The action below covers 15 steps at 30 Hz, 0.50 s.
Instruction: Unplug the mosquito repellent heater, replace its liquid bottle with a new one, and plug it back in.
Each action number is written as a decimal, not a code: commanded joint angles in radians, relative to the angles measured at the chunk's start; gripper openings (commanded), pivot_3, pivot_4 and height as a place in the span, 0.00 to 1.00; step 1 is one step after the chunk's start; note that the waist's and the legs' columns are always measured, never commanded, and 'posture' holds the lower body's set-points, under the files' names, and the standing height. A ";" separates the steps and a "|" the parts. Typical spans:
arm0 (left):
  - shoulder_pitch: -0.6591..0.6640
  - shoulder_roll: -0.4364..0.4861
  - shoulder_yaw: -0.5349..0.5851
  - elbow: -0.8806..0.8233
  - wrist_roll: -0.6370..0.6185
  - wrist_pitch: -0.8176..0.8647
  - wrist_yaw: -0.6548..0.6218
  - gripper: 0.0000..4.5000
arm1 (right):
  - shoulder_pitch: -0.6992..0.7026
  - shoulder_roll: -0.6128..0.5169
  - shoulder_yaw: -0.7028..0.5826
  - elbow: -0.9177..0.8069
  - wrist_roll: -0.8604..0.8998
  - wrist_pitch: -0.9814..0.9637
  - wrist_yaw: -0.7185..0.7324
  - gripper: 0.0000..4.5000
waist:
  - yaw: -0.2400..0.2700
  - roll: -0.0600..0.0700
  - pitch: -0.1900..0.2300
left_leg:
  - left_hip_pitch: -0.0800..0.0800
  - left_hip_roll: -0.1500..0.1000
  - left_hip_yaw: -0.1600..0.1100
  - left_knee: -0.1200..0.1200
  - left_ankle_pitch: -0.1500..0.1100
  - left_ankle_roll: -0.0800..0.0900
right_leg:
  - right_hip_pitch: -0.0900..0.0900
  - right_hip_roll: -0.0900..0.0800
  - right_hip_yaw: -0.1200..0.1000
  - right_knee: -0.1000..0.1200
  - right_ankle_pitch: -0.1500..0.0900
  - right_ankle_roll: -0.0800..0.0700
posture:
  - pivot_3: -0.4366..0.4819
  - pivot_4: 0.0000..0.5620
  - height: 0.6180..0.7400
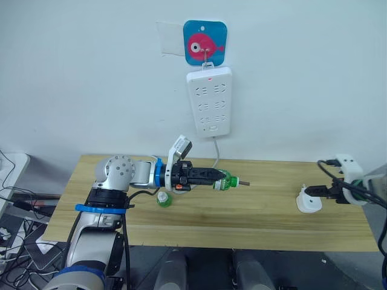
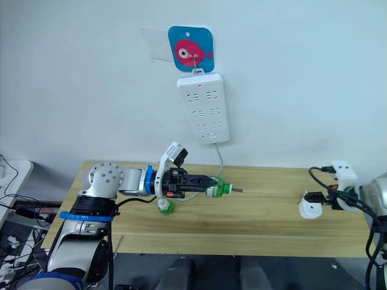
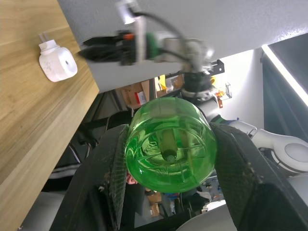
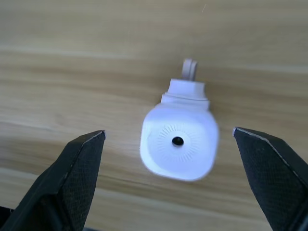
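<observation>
Rightward, mosquito repellent heater (image 1: 308, 202) near table (image 1: 199, 229) edge, unplugged

Right arm running off the frame's right edge beyond the right gripper (image 1: 309, 192). Second green bottle (image 1: 163, 199) standing below the left gripper (image 1: 216, 178). Power strip (image 1: 209, 101) socket markings too small to read.

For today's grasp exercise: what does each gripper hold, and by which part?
The left gripper holds a green bottle by its body, fingers on opposite sides. The right gripper holds nothing; it is open by the heater.
</observation>
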 commanded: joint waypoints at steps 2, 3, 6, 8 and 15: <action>-0.008 -0.074 0.120 0.017 -0.048 0.022 0.072 0.50 | 0.134 0.270 -0.409 -0.430 0.295 0.101 -0.159 0.99 | 0.000 -0.001 0.000 | -0.001 0.000 -0.002 0.000 0.000 0.000 | 0.000 0.000 -0.002 0.000 -0.001 0.002 | 0.59 0.38 1.00; -0.008 -0.107 0.162 0.030 -0.064 0.037 0.115 0.50 | 0.137 0.390 -0.493 -0.521 0.360 0.101 -0.195 0.99 | -0.001 -0.002 -0.001 | -0.001 0.000 -0.002 0.000 0.000 0.000 | 0.001 0.000 -0.002 0.000 -0.001 0.002 | 0.58 0.38 1.00; 0.000 -0.218 0.294 0.041 -0.125 0.103 0.261 0.50 | 0.243 0.722 -0.613 -0.698 0.797 -0.042 -0.460 0.99 | -0.007 0.000 0.000 | 0.000 -0.001 -0.003 -0.001 0.000 0.000 | 0.000 -0.001 -0.002 0.001 -0.001 0.002 | 0.57 0.38 1.00; 0.018 -0.268 0.343 0.020 -0.164 0.119 0.344 0.50 | 0.359 0.806 -0.553 -0.764 1.016 -0.210 -0.652 0.99 | -0.008 0.002 0.001 | -0.001 -0.002 -0.003 -0.002 0.000 0.000 | 0.000 -0.003 -0.003 0.002 -0.001 0.002 | 0.57 0.38 1.00; 0.047 -0.390 0.442 0.013 -0.333 0.106 0.644 0.50 | 0.522 0.853 -0.091 -0.935 1.254 -0.663 -1.082 0.99 | -0.042 0.001 0.001 | -0.002 -0.007 0.000 0.000 0.003 -0.006 | 0.000 -0.010 0.000 0.000 0.000 0.010 | 0.56 0.37 1.00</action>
